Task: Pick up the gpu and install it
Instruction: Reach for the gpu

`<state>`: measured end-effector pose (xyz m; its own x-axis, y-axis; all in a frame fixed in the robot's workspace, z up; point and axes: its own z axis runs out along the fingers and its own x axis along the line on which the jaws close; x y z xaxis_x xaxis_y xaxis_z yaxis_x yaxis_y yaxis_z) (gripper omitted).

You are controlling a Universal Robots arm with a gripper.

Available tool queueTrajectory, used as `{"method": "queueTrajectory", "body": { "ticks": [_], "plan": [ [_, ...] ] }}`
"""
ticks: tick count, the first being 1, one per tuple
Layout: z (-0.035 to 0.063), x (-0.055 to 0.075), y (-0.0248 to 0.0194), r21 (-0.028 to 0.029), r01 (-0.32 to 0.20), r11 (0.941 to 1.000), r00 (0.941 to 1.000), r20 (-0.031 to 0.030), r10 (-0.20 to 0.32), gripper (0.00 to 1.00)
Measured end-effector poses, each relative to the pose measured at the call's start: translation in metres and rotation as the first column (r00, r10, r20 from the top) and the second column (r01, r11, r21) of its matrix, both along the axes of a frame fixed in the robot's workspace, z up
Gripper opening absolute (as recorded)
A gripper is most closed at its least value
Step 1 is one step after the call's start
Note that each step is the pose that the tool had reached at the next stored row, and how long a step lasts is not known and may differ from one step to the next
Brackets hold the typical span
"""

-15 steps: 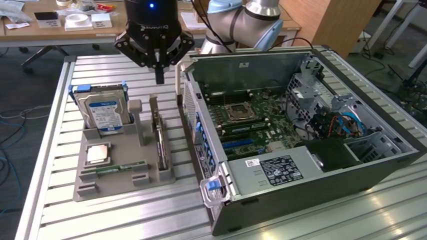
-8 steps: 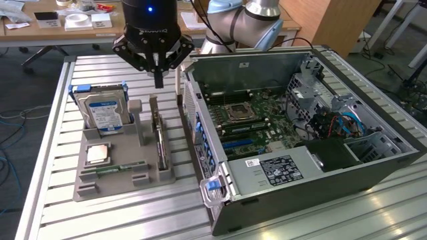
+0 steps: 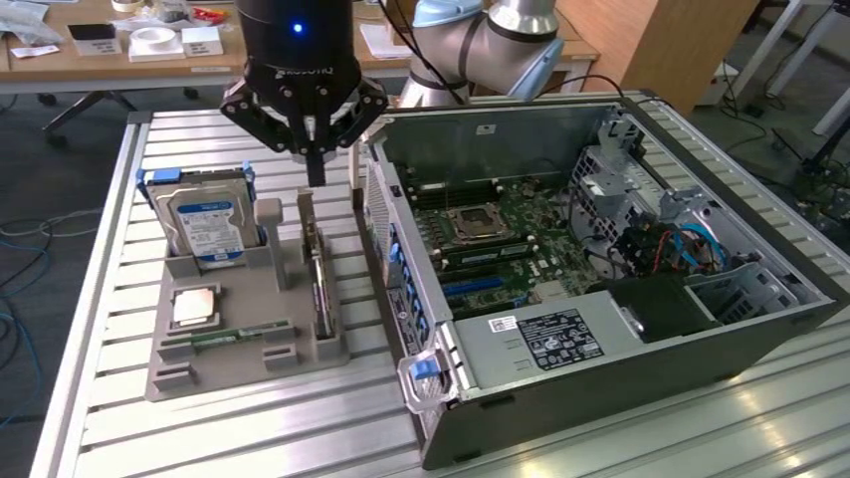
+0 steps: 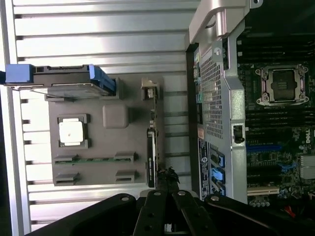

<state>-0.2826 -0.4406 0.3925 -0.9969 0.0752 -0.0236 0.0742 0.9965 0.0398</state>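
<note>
The gpu [image 3: 318,274] stands on its long edge in a slot of the grey holder [image 3: 233,363], a thin dark card with its metal bracket end [image 4: 150,91] at the far side. My gripper [image 3: 317,177] hangs just above the card's far end, pointing straight down, its fingers drawn together with nothing between them. In the wrist view the gripper [image 4: 167,173] sits right over the gpu's thin dark edge [image 4: 151,147]. The open computer case [image 3: 439,383] lies beside the holder, its motherboard [image 3: 512,234] and blue card slot [image 4: 263,146] exposed.
The holder also carries a silver hard drive with blue label [image 3: 206,214], a square processor chip [image 3: 195,306] and a slim green memory stick [image 3: 239,334]. The case's perforated rear wall [image 4: 211,93] stands close beside the gpu. Cables and drive cages [image 3: 678,244] sit in the case's far end.
</note>
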Motion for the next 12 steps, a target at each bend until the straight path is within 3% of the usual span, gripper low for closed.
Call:
{"method": "queueTrajectory", "body": {
  "ticks": [12],
  "plan": [
    [-0.0003, -0.002, -0.0212, -0.0025, 0.000, 1.0000, 1.0000, 0.0001, 0.000, 0.11]
  ]
}}
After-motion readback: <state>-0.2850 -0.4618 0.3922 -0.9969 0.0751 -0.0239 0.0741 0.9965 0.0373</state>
